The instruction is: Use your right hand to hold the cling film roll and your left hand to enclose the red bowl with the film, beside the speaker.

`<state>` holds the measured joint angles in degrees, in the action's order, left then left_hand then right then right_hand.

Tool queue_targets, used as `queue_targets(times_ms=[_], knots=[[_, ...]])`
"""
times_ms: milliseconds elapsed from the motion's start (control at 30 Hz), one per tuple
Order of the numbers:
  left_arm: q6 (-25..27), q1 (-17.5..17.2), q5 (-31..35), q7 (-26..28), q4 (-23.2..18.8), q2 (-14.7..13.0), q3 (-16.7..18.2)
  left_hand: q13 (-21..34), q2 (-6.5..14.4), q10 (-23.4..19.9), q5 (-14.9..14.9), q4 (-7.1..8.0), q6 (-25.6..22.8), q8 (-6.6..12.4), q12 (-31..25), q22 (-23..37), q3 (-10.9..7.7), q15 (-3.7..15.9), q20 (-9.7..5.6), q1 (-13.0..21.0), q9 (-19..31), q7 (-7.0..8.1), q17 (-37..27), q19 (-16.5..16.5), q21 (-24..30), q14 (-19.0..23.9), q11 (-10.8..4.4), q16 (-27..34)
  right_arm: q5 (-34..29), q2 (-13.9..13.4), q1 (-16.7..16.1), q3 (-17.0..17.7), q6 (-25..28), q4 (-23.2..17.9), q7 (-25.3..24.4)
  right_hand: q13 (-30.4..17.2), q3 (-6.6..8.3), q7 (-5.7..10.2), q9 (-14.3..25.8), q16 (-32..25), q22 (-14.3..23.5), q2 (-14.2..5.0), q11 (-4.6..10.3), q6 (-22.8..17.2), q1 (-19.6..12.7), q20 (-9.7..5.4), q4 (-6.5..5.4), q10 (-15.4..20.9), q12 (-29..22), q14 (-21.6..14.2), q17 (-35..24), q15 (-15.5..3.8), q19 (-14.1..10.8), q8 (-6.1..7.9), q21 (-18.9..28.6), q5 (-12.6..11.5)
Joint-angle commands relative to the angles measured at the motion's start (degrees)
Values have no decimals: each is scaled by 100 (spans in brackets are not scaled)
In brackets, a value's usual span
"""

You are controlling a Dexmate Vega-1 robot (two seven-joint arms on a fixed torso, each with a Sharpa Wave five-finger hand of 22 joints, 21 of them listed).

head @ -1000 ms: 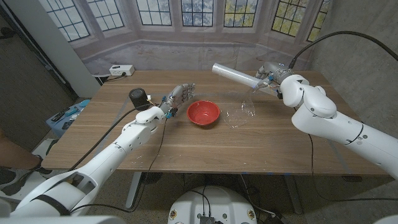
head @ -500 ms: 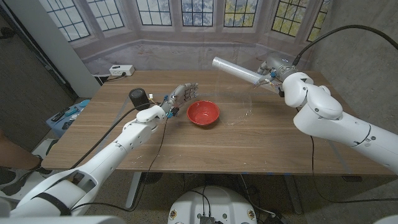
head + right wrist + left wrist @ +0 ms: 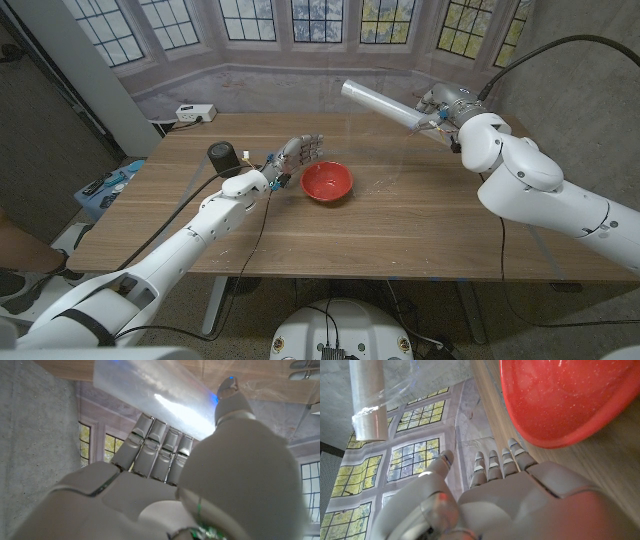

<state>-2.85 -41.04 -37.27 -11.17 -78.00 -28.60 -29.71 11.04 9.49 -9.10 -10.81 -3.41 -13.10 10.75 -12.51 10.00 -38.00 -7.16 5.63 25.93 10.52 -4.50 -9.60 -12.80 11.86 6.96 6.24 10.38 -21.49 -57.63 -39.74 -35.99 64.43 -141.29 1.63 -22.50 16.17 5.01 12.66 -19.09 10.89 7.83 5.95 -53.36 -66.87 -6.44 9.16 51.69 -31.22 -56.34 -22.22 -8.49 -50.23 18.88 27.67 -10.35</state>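
Note:
The red bowl [image 3: 327, 182] [image 3: 565, 400] sits upright at the middle of the wooden table [image 3: 400, 240]. My left hand [image 3: 295, 154] [image 3: 520, 495] hovers just off the bowl's left rim, fingers apart and holding nothing. The black speaker [image 3: 223, 156] stands further left, behind that arm. My right hand [image 3: 441, 108] [image 3: 200, 475] grips the cling film roll [image 3: 378, 103] [image 3: 155, 395] high over the table's far right, the roll pointing left and to the back, past the bowl. A clear strip of film [image 3: 420, 380] hangs off the roll [image 3: 367, 395]; in the head view it is barely visible.
A white power strip [image 3: 194, 113] lies on the table's back left corner. Small items sit on a low blue surface [image 3: 108, 185] off the table's left side. The right arm [image 3: 540, 195] stretches over the table's right part.
My right hand has lifted the roll higher and farther back, and the film's crumpled loose end has come up off the table. My left hand has edged slightly to the right.

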Motion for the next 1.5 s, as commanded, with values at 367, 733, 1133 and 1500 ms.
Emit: queue_targets(times_ms=[367,733,1133,1500], knots=[[88,-40,87,-78,-183,-61,-123,24,-109,-27,-38,-125,7,-10,14,7,21,-37,25,37,15,35,-6,-20,-17,30,9,-11,1021,207,-756,888,-529,-112,-1292,-42,-45,247,36,-40,-2,-1110,163,-332,-1092,-355,8,229,-35,-105,-34,-534,-55,45,73,-45],[99,-89,197,-145,-333,-149,-216,22,-195,9,-49,-241,123,-43,35,4,80,-44,32,61,10,55,-6,16,-40,-17,6,-27,1263,261,-897,1084,-738,-153,-1710,-52,-81,241,39,-42,-3,-1123,135,-324,-1109,-345,7,225,-19,-111,-54,-534,-59,21,108,-49],[33,-200,403,-86,-599,-287,-285,22,-251,85,-64,-352,304,-77,66,3,138,-56,49,94,6,71,-9,53,-60,-75,29,-37,1294,252,-776,1001,-538,-298,-1922,-56,-111,236,42,-46,-2,-1141,126,-337,-1119,-345,2,246,-12,-121,-74,-534,-48,7,136,-55],[-128,-578,748,311,-1271,-740,-124,23,-281,156,-73,-414,403,-79,89,3,178,-68,57,114,4,95,-11,68,-66,-96,49,-33,1253,355,-521,682,-358,-365,-2038,-60,-140,224,45,-44,-2,-1157,131,-330,-1127,-338,-1,248,0,-119,-90,-534,-48,-15,166,-62]])
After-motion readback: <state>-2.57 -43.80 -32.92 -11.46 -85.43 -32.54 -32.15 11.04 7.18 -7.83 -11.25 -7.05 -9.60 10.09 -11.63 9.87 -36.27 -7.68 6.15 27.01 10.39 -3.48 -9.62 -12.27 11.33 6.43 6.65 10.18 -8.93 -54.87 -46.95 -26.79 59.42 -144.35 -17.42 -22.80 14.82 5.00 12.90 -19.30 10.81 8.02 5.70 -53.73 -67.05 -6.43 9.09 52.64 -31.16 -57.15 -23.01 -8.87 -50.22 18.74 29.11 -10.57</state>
